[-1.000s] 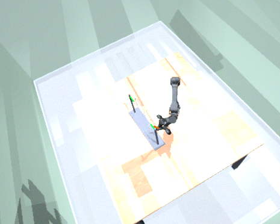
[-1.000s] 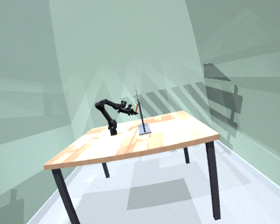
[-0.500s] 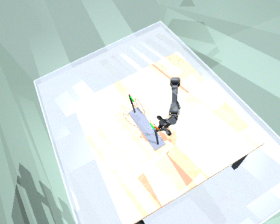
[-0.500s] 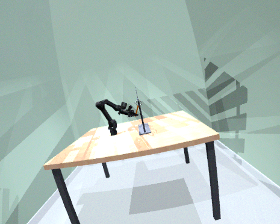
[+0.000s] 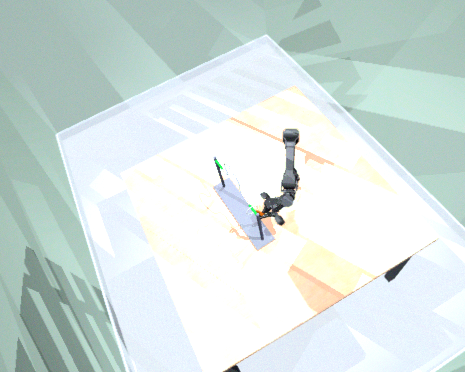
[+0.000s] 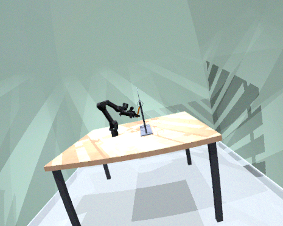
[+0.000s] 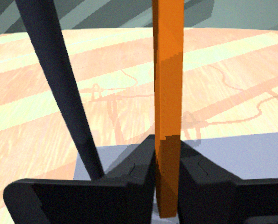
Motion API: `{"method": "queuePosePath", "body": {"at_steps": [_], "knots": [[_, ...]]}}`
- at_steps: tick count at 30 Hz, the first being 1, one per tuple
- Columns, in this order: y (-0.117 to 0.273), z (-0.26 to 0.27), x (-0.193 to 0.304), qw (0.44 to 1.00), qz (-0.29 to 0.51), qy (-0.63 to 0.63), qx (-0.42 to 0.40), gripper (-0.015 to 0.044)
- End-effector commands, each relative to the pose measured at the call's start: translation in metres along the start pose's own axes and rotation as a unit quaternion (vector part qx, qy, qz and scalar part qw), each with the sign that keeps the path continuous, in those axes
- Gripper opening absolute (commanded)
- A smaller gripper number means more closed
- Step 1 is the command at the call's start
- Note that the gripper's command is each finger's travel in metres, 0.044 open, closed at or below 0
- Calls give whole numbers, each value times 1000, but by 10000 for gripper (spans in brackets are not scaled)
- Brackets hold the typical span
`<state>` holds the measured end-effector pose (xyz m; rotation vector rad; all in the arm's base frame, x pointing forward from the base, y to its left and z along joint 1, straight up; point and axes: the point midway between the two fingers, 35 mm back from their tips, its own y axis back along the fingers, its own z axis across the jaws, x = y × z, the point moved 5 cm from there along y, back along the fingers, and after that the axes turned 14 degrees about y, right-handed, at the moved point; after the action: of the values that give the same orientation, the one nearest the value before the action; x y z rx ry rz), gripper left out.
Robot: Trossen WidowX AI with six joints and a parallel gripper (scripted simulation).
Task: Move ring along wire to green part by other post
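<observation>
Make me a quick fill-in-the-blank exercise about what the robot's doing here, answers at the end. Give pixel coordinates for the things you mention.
The hand (image 5: 262, 215) (image 6: 139, 115) (image 7: 160, 141) grips a handle coloured ____. The green parts belong to the ____. The number of upright posts is ____. The flat base (image 5: 238, 208) (image 6: 143, 133) (image 7: 230, 155) stands on a ____.

Missing words: orange; wire; two; table.

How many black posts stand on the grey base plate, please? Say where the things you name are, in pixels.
2: one (image 5: 261, 228) (image 6: 143, 118) (image 7: 63, 82) at the plate's end by the gripper (image 5: 262, 215) (image 6: 139, 116) (image 7: 160, 141), the other (image 5: 220, 174) near its opposite end.
</observation>
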<state>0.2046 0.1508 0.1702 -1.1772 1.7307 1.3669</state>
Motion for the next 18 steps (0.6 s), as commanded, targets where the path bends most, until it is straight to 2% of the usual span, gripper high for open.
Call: {"method": "queuePosePath", "body": {"at_steps": [1,9,18], "knots": [[0,0,0,1000,0,0,0,-45],[1,0,0,1000,1,0,0,160],[26,3,1,1000,6,-3,0,160]]}}
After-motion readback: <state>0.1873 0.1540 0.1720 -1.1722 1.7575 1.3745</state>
